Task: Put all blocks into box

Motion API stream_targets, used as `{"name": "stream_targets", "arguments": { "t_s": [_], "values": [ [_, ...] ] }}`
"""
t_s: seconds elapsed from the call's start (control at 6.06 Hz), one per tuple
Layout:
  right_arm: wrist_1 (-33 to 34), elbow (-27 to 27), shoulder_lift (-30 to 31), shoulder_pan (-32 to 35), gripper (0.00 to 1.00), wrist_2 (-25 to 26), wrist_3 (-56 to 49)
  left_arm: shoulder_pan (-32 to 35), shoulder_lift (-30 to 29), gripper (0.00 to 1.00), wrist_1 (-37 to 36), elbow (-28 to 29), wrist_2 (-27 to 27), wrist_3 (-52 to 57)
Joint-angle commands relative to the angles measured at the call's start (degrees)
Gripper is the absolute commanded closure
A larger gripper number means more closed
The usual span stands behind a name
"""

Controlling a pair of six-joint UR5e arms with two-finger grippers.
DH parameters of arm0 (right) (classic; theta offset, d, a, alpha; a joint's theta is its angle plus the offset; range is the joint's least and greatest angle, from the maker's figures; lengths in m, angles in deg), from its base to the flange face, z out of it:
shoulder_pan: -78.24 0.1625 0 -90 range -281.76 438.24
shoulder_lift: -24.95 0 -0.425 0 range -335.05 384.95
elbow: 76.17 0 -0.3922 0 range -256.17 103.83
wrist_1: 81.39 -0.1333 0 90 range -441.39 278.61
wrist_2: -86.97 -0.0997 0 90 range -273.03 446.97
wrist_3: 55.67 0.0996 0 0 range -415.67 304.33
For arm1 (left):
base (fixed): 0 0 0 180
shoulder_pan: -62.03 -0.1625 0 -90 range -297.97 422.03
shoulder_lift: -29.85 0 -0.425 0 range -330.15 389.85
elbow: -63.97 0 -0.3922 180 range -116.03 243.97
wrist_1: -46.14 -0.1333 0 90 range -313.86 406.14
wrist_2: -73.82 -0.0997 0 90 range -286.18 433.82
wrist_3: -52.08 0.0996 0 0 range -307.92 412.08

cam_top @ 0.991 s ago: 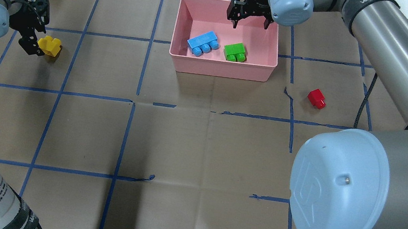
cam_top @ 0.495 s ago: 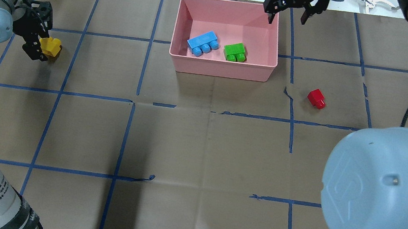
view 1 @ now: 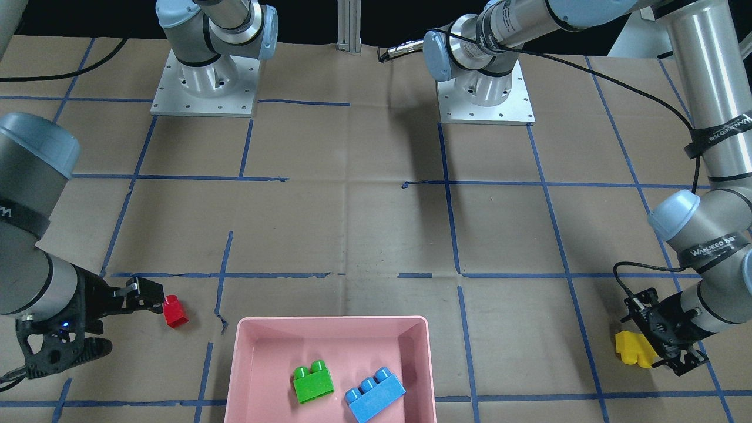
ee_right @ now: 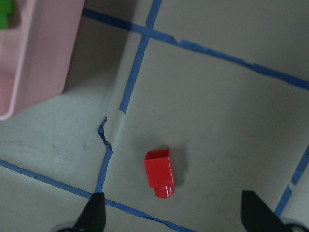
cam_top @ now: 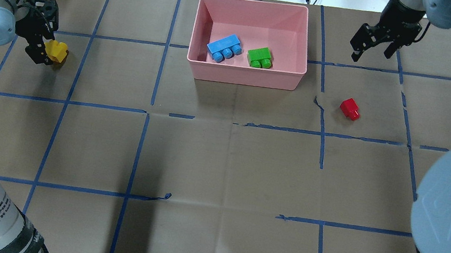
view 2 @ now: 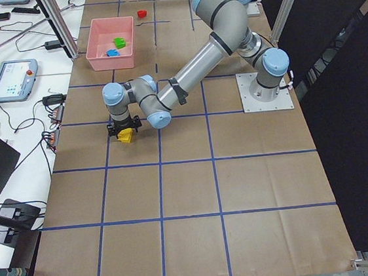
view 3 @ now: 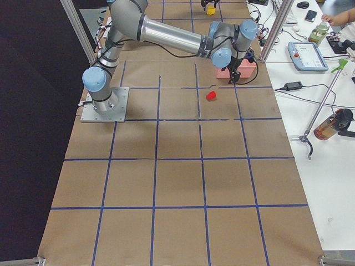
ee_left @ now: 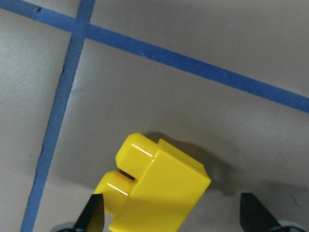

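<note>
Workspace with 4 toy bricks and 1 pink box (cam_top: 244, 77) on a brown table (cam_top: 223, 167) marked with blue tape lines (cam_top: 136, 153). The box stands at the far edge of the table in the overhead view, and 2 bricks lie on its floor: the blue brick (cam_top: 224, 47) and, just beside it on the right, the green brick (cam_top: 259, 56), both on their sides with studs toward the robot. The red brick (cam_top: 350, 108) lies on the table to the right of the box, apart from it and close to a tear in the tape. The yellow brick (cam_top: 56, 51) lies on the table well to the left of the box. The left gripper (ee_left: 174, 217) is lowered around the yellow brick with its jaws spread wide; in the left wrist view, 1 fingertip (ee_left: 95, 213) sits at the brick's edge and the other stands clear of it, so the brick is not clamped. The right gripper (cam_top: 370, 55) hangs above the table, right of the box and beyond the red brick, jaws wide apart and holding nothing.
</note>
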Motion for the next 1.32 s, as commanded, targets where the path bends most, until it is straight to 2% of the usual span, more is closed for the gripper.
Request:
{"name": "stream_targets", "arguments": {
  "t_s": [0.0,0.17,0.33,0.5,0.66,0.83,0.99,1.16],
  "values": [
    [22.29,-18.91,4.23,-0.97,0.01,0.24,-0.79,0.06,-1.18,0.0,-1.51,0.57,0.17,0.49],
    [28.09,-19.87,2.58,-0.44,0.01,-0.1,-0.79,0.06,-1.45,0.0,-1.51,1.1,0.34,0.58],
    [28.58,-19.96,0.57,-0.44,0.01,-0.19,-0.62,0.06,-1.97,0.0,-1.43,1.19,0.52,0.41],
    [28.32,-20.05,-1.46,-0.35,0.01,-0.11,-0.18,0.06,-2.15,0.07,-1.43,1.1,1.56,0.06],
    [27.36,-20.49,-1.74,-0.35,0.12,-0.11,-0.18,0.06,-2.15,0.5,-1.43,1.19,1.92,-0.56],
    [26.92,-20.49,-1.65,-0.35,0.26,0.5,-0.26,0.06,-1.89,0.89,-1.43,1.19,1.93,-1.61],
    [26.91,-20.23,-1.48,-0.35,0.54,0.68,-0.35,0.06,-1.63,0.93,-1.43,1.19,1.93,-1.7],
    [26.91,-20.05,-1.39,-0.35,0.7,0.68,-0.26,0.06,-1.01,1.0,-1.43,1.19,1.93,-2.23]
  ]
}}
